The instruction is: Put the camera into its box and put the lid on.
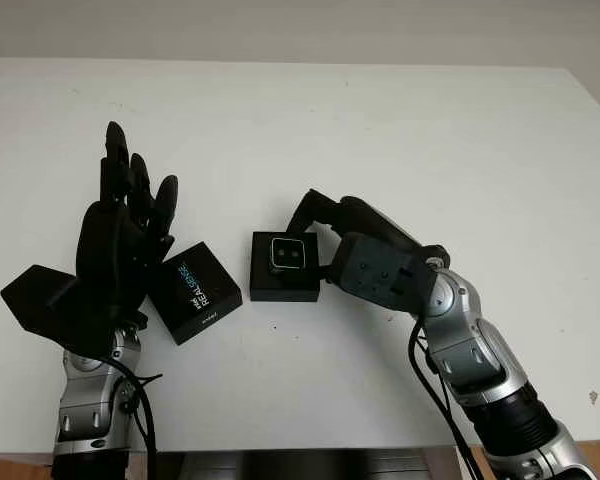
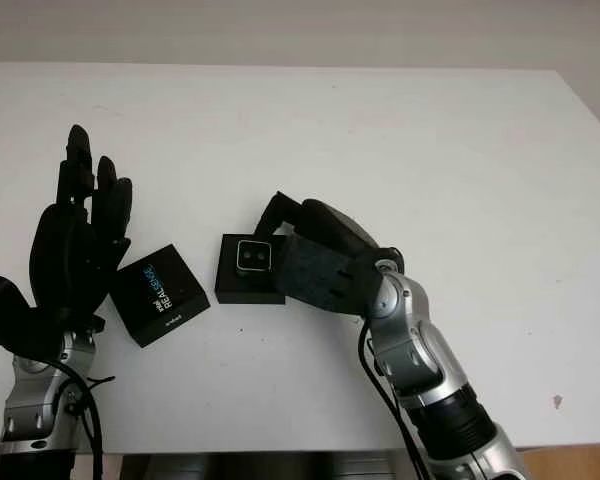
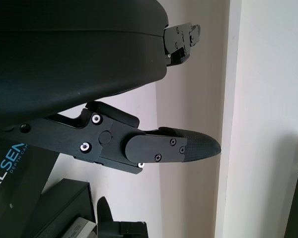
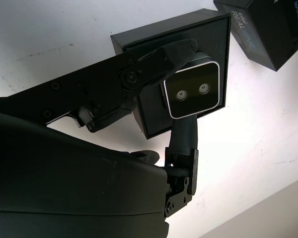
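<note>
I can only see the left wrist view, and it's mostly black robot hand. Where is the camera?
Observer: The camera sits in the open black box in the middle of the table, lenses facing up.
Operator: Is anything holding it?
Observer: Yes, the right robot hand has fingers on two opposite sides of it.
Operator: And where's the lid?
Observer: The RealSense lid lies on the table beside the box, not on it, right next to the open left robot hand.
</note>
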Controlling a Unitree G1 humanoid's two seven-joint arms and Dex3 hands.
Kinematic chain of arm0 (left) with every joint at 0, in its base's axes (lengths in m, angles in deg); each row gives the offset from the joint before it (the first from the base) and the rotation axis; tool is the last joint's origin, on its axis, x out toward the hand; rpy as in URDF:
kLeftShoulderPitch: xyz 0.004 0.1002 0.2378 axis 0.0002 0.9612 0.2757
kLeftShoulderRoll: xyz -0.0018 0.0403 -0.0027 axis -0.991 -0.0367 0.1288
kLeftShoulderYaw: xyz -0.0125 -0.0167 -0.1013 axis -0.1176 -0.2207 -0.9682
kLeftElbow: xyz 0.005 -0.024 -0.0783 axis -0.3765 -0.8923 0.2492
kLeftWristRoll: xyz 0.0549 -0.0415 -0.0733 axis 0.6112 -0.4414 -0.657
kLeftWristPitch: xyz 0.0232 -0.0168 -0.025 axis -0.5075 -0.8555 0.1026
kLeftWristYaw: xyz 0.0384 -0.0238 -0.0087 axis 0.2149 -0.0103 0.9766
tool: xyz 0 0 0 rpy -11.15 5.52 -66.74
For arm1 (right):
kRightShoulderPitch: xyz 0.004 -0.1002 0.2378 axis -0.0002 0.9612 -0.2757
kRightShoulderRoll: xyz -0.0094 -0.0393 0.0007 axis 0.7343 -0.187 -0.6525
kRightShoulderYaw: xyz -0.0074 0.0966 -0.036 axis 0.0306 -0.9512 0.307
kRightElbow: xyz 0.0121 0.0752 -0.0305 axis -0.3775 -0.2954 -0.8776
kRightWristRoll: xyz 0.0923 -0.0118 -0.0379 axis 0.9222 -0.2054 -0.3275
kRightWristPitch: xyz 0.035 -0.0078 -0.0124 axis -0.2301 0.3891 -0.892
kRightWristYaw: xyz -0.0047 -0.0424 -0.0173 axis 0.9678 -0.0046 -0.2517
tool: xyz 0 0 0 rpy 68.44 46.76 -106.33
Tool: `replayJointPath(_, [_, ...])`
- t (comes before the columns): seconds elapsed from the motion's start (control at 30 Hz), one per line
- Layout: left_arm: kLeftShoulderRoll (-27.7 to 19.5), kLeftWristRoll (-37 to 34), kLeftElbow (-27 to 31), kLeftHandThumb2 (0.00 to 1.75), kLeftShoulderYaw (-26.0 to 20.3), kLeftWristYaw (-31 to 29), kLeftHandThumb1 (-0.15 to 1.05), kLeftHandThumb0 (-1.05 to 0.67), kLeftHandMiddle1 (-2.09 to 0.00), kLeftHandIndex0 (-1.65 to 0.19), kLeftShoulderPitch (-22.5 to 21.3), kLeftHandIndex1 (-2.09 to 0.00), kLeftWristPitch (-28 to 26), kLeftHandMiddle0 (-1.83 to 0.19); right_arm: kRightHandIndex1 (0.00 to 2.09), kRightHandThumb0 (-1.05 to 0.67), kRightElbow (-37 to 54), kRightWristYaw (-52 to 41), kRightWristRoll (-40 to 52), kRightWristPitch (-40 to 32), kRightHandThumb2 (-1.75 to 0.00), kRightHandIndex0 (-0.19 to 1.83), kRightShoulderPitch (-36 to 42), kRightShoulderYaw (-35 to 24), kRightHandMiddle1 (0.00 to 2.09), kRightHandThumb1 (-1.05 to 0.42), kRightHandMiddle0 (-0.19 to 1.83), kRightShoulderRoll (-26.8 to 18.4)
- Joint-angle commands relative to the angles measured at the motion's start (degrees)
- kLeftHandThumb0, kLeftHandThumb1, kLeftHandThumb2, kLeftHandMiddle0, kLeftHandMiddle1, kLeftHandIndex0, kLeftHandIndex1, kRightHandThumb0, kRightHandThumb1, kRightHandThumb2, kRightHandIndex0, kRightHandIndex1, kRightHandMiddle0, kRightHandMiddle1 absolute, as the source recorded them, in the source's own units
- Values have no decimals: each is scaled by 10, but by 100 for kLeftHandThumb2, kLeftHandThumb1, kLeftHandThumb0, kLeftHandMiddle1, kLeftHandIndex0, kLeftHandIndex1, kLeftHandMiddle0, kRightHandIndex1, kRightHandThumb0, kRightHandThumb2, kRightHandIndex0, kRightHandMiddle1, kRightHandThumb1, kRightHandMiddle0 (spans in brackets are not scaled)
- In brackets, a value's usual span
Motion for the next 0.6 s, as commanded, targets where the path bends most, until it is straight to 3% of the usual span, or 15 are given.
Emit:
replayJointPath(0.0, [1, -2, 10, 34, 1, -2, 105, -59, 0, 19, 7, -1, 7, 19, 4, -50, 5, -13, 7, -11, -5, 28, 5, -2, 184, -98, 21, -1])
replayJointPath(0.1, [0, 2, 12, 35, 1, 0, 105, -59, 0, 19, 8, 0, 5, 19, 1, -59, 5, -30, 8, -12, -5, 19, 2, 1, 148, -92, -4, -10])
replayJointPath(0.13, [0, 3, 10, 35, 1, -1, 105, -60, 0, 19, 7, -1, 6, 19, 1, -63, 6, -34, 6, -12, -5, 13, 1, 3, 128, -90, -7, -12])
replayJointPath(0.23, [1, 4, 11, 34, 1, 1, 105, -60, -1, 18, 7, -1, 6, 19, 1, -67, 7, -38, 1, -6, -5, 2, 3, 4, 98, -89, -11, -16])
replayJointPath(0.57, [0, 7, 10, 34, 3, 4, 105, -61, -1, 17, 7, -2, 6, 19, 3, -71, 12, -42, 2, 10, -5, -9, -2, -2, 68, -92, -12, -23])
